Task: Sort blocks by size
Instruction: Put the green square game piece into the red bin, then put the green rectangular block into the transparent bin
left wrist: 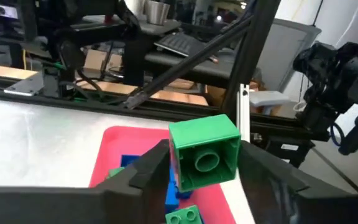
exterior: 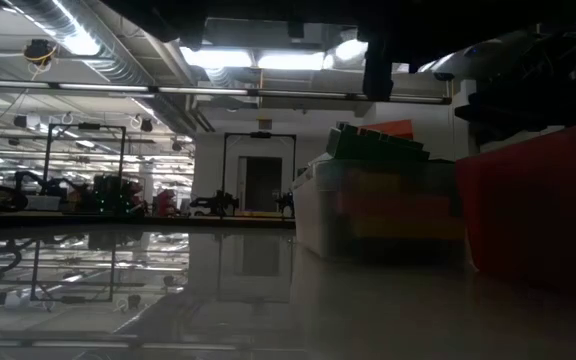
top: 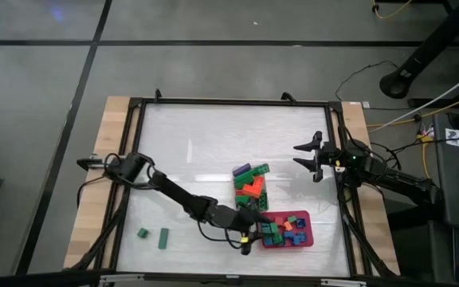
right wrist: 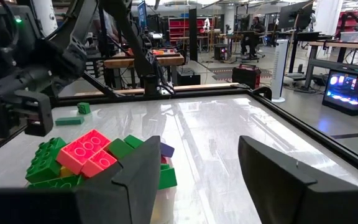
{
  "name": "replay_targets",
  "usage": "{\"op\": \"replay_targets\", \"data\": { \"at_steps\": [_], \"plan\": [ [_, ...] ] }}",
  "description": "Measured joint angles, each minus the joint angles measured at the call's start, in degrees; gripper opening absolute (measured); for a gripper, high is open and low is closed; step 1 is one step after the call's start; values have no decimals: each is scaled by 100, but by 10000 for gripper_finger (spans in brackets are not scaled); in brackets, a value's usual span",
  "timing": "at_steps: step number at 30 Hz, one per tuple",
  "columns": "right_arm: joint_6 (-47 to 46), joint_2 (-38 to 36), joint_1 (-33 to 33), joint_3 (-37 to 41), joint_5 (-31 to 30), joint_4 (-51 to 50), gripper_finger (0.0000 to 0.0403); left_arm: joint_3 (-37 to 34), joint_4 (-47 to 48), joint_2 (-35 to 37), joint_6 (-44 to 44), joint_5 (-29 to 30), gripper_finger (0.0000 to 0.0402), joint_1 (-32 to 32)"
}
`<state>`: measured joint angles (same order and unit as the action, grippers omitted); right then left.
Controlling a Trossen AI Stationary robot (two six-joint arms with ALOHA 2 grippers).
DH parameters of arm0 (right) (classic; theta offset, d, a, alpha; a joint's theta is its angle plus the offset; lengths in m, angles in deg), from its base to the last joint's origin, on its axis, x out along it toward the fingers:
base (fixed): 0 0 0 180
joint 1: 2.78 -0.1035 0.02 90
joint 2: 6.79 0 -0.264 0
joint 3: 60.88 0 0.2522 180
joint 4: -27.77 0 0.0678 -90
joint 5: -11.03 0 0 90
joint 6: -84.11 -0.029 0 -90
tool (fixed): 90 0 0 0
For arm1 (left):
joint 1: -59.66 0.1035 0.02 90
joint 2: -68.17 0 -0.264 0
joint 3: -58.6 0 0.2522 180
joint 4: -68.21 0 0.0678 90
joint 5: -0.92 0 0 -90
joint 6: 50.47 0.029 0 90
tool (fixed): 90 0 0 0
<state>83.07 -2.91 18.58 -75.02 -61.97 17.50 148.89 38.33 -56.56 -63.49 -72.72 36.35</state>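
Left end effector [left wrist: 197,171] sits over your red tray [top: 304,239] at lower right, green block [left wrist: 205,152] between its parted fingers; right end effector [top: 307,156] open by the worktop's [top: 198,143] right edge.

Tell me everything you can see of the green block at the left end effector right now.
The green block is a short, square, glossy plastic brick, seen with its hollow underside and one round tube facing the wrist camera. It sits tilted between the fingers of the left end effector, above the red tray, where blue and green blocks lie. The finger beside it looks close or touching; whether it is gripped or just released cannot be told.
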Motion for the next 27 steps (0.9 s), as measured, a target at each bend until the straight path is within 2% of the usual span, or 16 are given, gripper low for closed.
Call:
{"op": "replay_targets", "data": {
  "at_steps": [5, 10, 12, 15, 18, 22, 27],
  "plan": [
    [2, 0, 1, -2, 0, -2, 214, 4, 119, 0, -34, 2, 218, 2],
    [0, 0, 0, -2, 0, -2, 214, 4, 370, 87, -57, 0, 239, 0],
    [1, 0, 0, -2, 0, -2, 214, -1, 1126, 362, -118, 5, 239, -35],
    [2, 0, 2, -2, 0, -2, 214, 4, 2841, 1036, -675, 17, 237, -140],
    [2, 0, 1, -2, 0, -2, 214, 8, 4697, 1677, -2119, 1, 235, -318],
    [2, 0, 0, 0, 2, -2, 214, 6, 6949, 2408, -4680, -140, 234, -698],
    [1, 0, 1, -2, 1, -2, 214, 6, 9001, 2888, -7658, -1102, 230, -1299]
  ]
}}
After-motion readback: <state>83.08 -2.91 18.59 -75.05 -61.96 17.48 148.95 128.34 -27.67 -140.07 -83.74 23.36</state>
